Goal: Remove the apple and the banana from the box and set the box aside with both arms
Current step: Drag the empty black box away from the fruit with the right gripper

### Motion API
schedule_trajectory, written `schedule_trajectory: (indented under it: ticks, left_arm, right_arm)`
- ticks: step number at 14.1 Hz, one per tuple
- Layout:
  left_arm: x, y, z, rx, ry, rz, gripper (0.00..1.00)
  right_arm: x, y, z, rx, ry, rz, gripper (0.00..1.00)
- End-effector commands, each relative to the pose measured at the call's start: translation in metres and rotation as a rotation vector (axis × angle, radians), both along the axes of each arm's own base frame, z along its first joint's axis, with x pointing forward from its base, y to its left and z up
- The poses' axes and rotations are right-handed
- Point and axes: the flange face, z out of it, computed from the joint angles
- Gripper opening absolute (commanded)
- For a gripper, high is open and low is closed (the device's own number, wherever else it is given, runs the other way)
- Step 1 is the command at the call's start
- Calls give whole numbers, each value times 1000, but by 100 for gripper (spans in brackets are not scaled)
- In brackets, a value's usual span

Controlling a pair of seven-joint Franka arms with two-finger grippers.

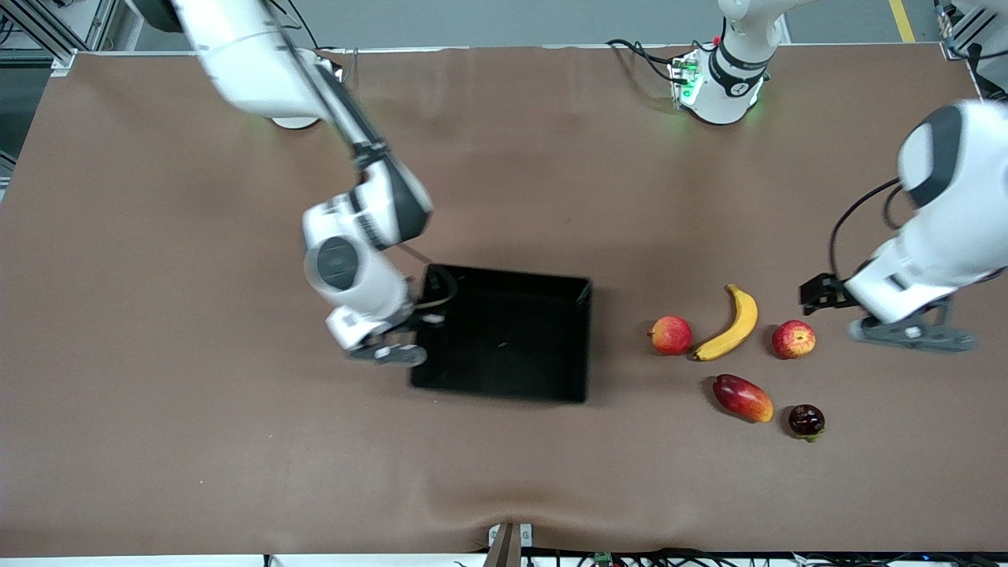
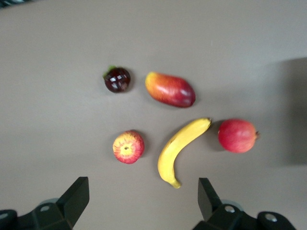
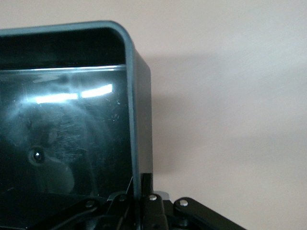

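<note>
I have the right gripper [image 1: 391, 340] clamped on the wall of the box [image 1: 504, 335] at the end toward the right arm, fingers pinching its rim. My left gripper [image 2: 144, 201] hangs with fingers spread wide over the worktop [image 1: 157, 394], just beside the apple [image 1: 793, 339]. The banana [image 1: 732, 324] lies past the apple, with a pinkish-red fruit [image 1: 671, 335] further on toward the box
</note>
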Motion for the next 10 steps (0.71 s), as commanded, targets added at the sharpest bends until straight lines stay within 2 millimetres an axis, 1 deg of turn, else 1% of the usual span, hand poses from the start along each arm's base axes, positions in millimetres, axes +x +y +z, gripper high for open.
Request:
schedule_trajectory:
  ticks: [1, 2, 3, 5, 6, 7, 8, 9, 10]
  left_arm:
    - [-7, 2, 46, -24, -4, 27, 100]
    - [-15, 2, 63, -16, 5, 58, 100]
    - [-21, 1, 72, -13, 5, 123, 100]
    - [-30, 0, 82, -2, 20, 164, 100]
    - [-34, -2, 87, -5, 22, 182, 100]
    - [-39, -2, 94, -16, 14, 248, 100]
    - [-39, -2, 94, -21, 12, 294, 100]
    - [-40, -2, 96, -19, 14, 298, 100]
    - [-41, -3, 96, -18, 19, 297, 100]
  right_arm:
    - [22, -115, 42, 15, 30, 28, 0]
    - [30, -165, 45, 20, 42, 46, 0]
    - [34, -211, 44, 24, 49, 76, 0]
    - [37, -293, 40, 32, 45, 94, 0]
    - [34, -329, 33, 36, 48, 100, 0]
    - [30, -359, 30, 40, 46, 104, 0]
    - [25, -387, 24, 44, 49, 105, 0]
    - [19, -413, 20, 48, 46, 109, 0]
    - [15, -432, 17, 50, 44, 109, 0]
